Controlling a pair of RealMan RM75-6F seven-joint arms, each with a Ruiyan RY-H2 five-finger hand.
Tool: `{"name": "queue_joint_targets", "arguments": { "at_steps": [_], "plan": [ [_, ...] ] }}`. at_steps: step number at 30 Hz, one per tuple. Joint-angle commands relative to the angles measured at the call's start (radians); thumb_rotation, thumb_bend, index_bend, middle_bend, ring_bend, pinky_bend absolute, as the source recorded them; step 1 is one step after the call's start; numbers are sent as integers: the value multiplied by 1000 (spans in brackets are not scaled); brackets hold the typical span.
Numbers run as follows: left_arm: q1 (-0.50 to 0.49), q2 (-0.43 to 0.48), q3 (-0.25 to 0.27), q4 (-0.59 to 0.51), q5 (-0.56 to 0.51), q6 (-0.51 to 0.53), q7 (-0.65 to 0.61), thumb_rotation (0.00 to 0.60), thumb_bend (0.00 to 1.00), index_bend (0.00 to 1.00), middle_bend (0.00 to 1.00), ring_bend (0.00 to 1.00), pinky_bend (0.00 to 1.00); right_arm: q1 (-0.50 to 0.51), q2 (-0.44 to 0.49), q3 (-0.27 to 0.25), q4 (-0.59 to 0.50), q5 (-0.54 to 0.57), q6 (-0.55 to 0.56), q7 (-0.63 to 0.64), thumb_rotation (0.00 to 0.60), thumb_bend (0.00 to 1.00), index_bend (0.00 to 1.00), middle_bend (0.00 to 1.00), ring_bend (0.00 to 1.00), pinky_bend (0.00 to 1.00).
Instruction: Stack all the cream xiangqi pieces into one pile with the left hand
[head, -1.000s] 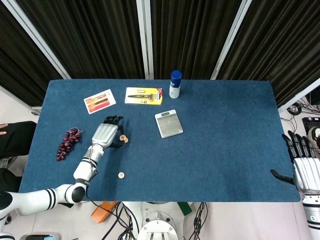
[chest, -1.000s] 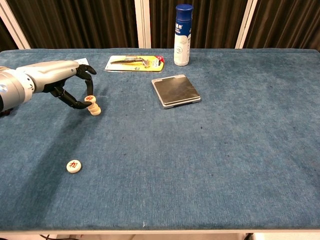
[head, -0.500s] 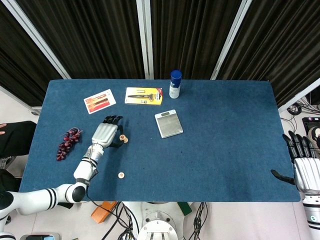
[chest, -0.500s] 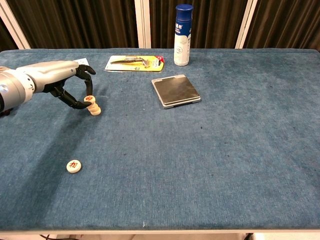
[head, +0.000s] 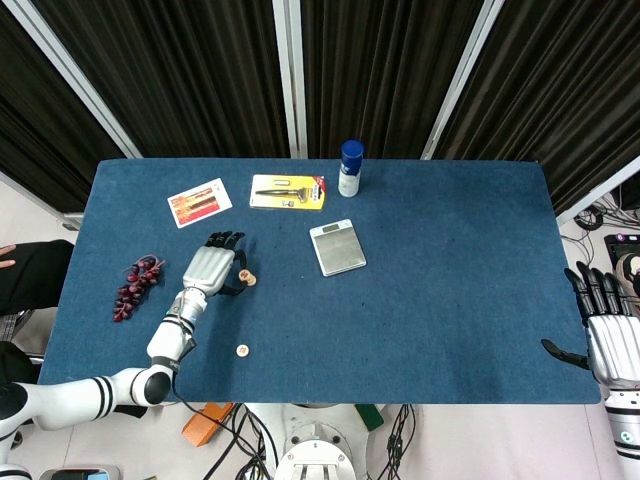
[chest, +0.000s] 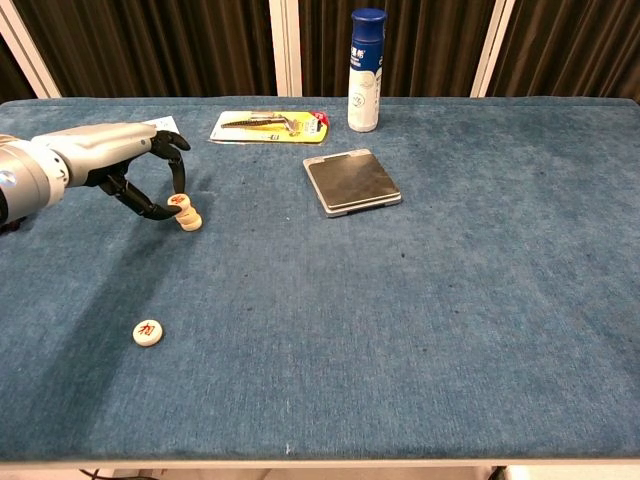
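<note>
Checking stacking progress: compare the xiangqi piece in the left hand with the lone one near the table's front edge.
The held piece is pinched by the left hand, sitting tilted on another piece; the lone piece lies flat on the cloth, untouched. The held one sits farther back, the lone one nearer the front. Both are cream discs with red marks.

Right robot hand cut off at frame edge
</note>
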Motion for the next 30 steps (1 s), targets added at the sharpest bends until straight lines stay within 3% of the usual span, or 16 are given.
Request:
{"name": "queue_joint_targets", "arguments": {
  "at_steps": [1,9,16,23,30],
  "plan": [
    [2,5,2,-6,3,4,1,559,305,409,55,0,0,0,0,0,0,0,0,1,600,97,0,0,0,59],
    [94,95,29,-132,137,150,-85,558,295,360,44,0,0,-3,5,1,2,-1,8,8,600,97,0,0,0,59],
    [205,172,160,-209,358,271,-157,558,293,378,49,0,0,1,-2,0,9,-12,8,14,600,97,0,0,0,59],
    [267,163,270,-234,527,321,-149,560,256,399,50,0,0,2,-4,-5,0,-32,16,0,600,98,0,0,0,58],
    [293,108,314,-215,599,307,-94,557,232,399,50,0,0,-5,-4,-9,-7,-41,30,-9,600,97,0,0,0,55]
  ]
}}
